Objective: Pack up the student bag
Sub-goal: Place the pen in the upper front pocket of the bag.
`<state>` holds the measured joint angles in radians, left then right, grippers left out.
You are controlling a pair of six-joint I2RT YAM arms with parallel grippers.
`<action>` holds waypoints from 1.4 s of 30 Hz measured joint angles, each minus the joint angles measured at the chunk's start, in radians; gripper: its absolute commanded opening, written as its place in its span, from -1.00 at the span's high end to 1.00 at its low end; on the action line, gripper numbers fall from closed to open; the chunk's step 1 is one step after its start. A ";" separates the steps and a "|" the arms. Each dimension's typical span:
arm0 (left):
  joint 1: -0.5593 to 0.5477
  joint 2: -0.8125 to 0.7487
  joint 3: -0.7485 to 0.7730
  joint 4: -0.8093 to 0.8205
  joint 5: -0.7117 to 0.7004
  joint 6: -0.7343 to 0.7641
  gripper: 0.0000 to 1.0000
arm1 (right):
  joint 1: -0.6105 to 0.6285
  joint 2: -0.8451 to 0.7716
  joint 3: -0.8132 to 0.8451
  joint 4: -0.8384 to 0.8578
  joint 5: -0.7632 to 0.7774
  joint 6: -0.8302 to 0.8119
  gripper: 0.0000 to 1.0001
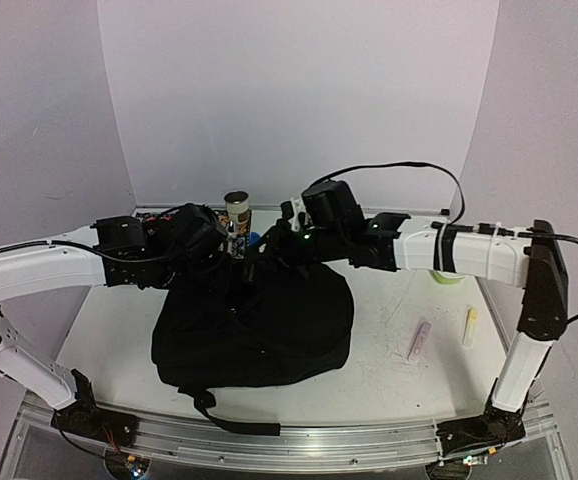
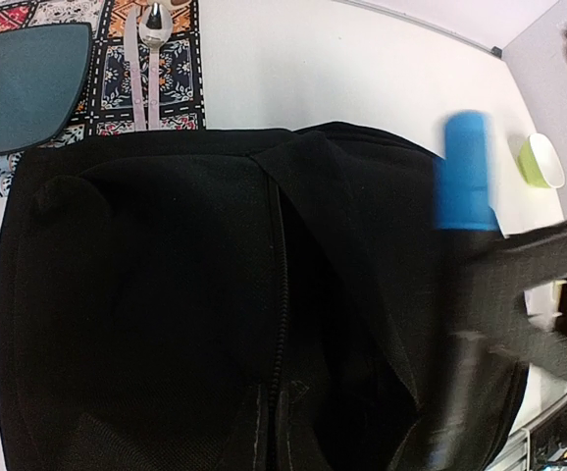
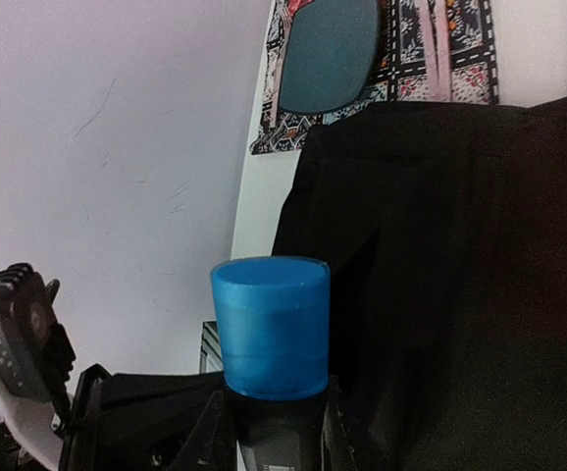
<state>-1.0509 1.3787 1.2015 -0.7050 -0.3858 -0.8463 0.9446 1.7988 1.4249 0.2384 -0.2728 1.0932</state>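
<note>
Right end effector (image 3: pixel 269 437) is pinching the dark body of a blue-capped cylindrical container (image 3: pixel 269 329), with the cap projecting beyond the fingertips. Left end effector (image 1: pixel 219 258) is sitting pressed together at the far edge of the large floppy black fabric backpack (image 1: pixel 254 325); whether it is gripping any fabric is not showing.

The step in hand is looking like loading the container into the bag. Doing it well is meaning aiming for the zipper line (image 2: pixel 282 294) and the folded flap beside it, steering the container clear of loose cloth, and letting go only once it is lying inside. Whether the mouth is gaping wide enough is not showing.

The backpack is lying slumped on the white worktop (image 1: pixel 399 330), below both end effectors. In the right wrist view its black cloth is rising just beside the container.
</note>
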 measured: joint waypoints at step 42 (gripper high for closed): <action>0.001 -0.098 -0.085 0.058 -0.066 -0.097 1.00 | 0.095 0.244 0.189 -0.068 -0.069 -0.030 -0.07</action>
<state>-1.0502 1.2803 1.1162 -0.6472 -0.4520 -0.9435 1.0397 2.0423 1.6136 0.1707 -0.3417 1.0636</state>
